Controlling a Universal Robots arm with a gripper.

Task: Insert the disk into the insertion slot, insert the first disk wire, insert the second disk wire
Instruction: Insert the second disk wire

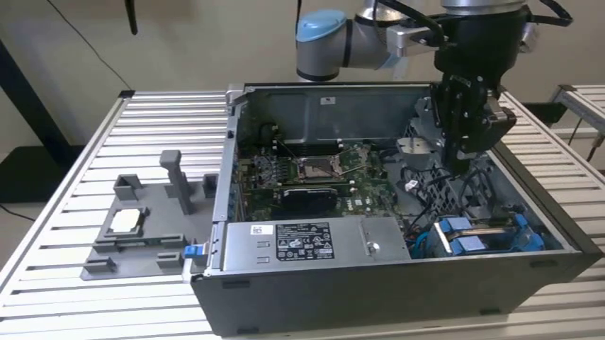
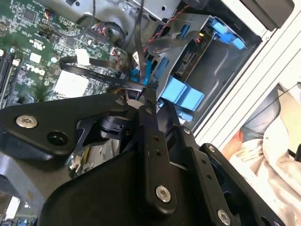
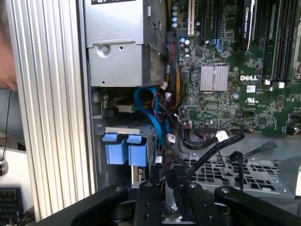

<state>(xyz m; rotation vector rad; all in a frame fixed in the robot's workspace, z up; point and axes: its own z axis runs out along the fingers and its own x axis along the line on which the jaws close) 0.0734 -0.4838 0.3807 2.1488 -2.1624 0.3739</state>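
Note:
The disk, in its bright blue carrier, lies inside the insertion slot at the case's near corner on the exterior view's right. In the second wrist view the disk's connector edge shows inside the grey insertion slot, behind two blue tabs. My gripper hangs inside the case just beyond the slot. Its dark fingers are slightly apart at the gripper's tip, around a thin flat black disk wire that runs away towards the case wall. The gripper is close to the blue tabs.
The silver power-supply box fills the case's near side, with the motherboard behind it. A blue cable and loose black cables cross beside a perforated cage. A grey fixture stands on the slatted table. A person's hand is beside the case.

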